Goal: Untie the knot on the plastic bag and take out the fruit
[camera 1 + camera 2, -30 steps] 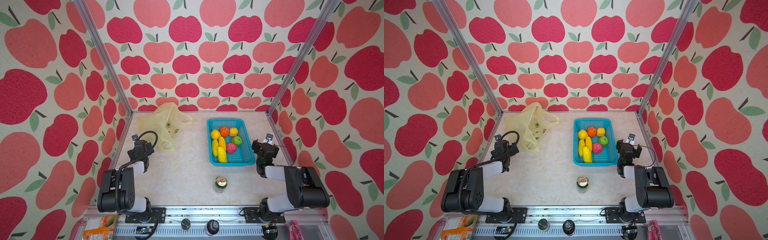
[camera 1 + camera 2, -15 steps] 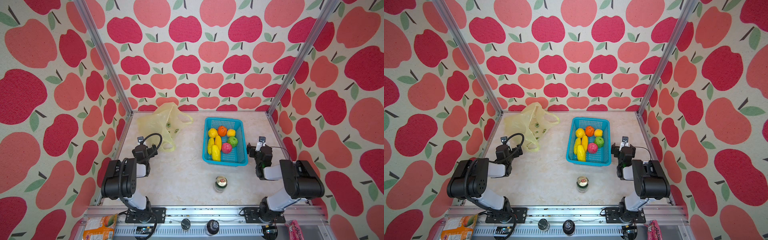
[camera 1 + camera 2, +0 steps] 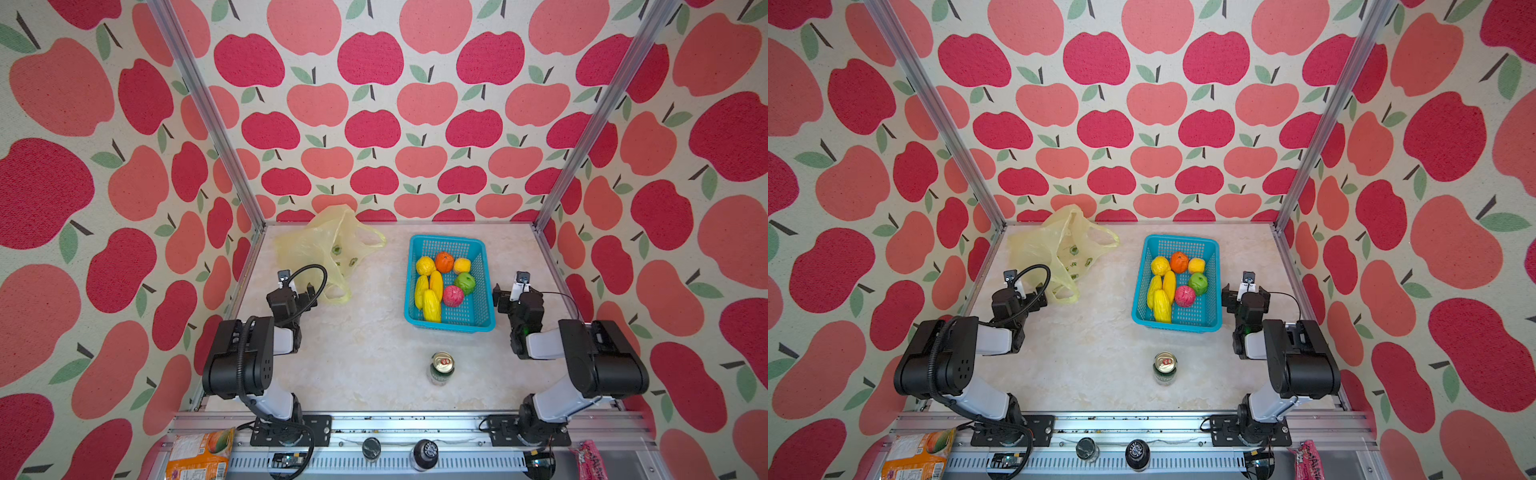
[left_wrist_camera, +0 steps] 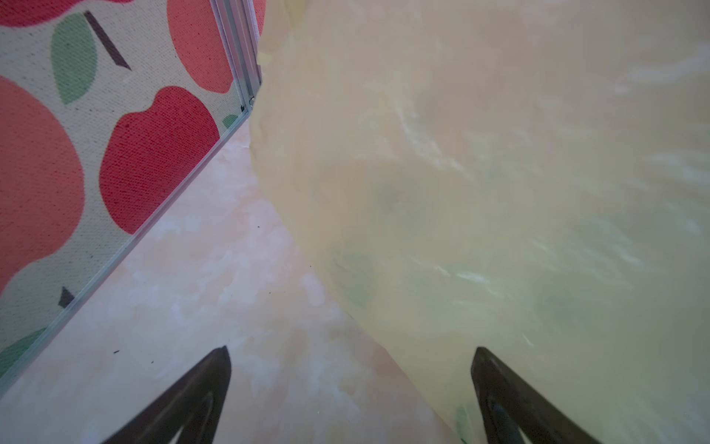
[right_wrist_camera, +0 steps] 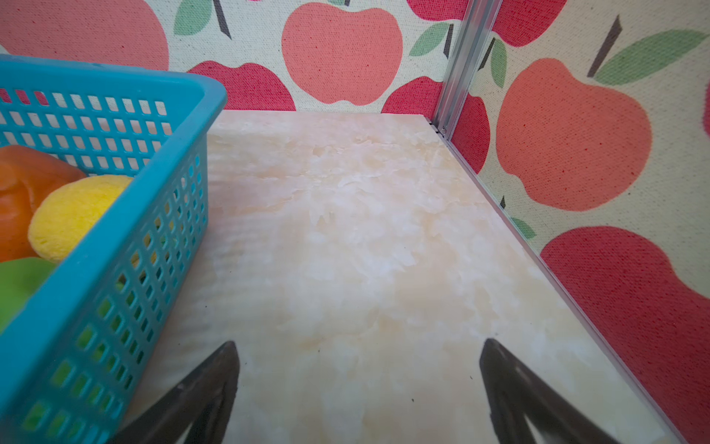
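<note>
Evidently we are finishing — fruit sitting in the turquoise basket, plastic bag lying limp far left — so left gripper and right gripper are idling, jaws spread, empty.

A robot test booth, probably in a lab. Apple-printed cloth walls on metal posts rise beyond the left pincer and right pincer. A marble-look tabletop lies beneath them, and a slotted rail runs behind them.
</note>
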`<state>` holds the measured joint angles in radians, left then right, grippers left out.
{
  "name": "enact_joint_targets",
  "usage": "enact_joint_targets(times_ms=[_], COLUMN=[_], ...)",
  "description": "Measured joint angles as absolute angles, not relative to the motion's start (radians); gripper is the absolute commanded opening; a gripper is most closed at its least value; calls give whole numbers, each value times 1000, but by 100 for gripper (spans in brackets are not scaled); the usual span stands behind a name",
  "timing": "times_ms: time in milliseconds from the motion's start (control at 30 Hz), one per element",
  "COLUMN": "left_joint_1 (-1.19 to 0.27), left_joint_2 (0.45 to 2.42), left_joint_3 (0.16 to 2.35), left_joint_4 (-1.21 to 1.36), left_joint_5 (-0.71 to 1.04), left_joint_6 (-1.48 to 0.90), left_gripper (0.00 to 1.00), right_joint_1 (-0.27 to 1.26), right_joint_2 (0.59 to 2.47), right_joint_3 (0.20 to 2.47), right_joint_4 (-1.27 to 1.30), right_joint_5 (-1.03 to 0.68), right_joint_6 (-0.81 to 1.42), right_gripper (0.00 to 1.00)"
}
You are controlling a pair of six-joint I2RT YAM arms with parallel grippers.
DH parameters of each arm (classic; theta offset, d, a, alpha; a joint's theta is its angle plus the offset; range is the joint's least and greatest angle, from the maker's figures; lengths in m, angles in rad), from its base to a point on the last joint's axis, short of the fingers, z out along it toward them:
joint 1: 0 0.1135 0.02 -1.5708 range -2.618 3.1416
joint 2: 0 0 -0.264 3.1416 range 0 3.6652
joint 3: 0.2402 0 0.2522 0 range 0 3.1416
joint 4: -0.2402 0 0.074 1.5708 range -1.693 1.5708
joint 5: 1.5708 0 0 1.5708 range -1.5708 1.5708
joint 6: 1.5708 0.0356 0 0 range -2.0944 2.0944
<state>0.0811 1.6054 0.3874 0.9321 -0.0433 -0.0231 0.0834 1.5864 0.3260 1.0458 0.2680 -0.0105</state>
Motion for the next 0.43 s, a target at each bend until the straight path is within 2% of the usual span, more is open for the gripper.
enact_joint_targets(times_ms=[433], left_joint_1=[81], left_joint_2=[1605], left_joint_3=[379], left_joint_4=[942], left_joint_5=[-43], left_joint_6=[-9], left_gripper=[99], right_joint_1=[98], right_joint_2=[1586], right_joint_3=[336], right_joint_4=[1039], right_joint_5=[282], right_joint_6=[-27], right_gripper=[99])
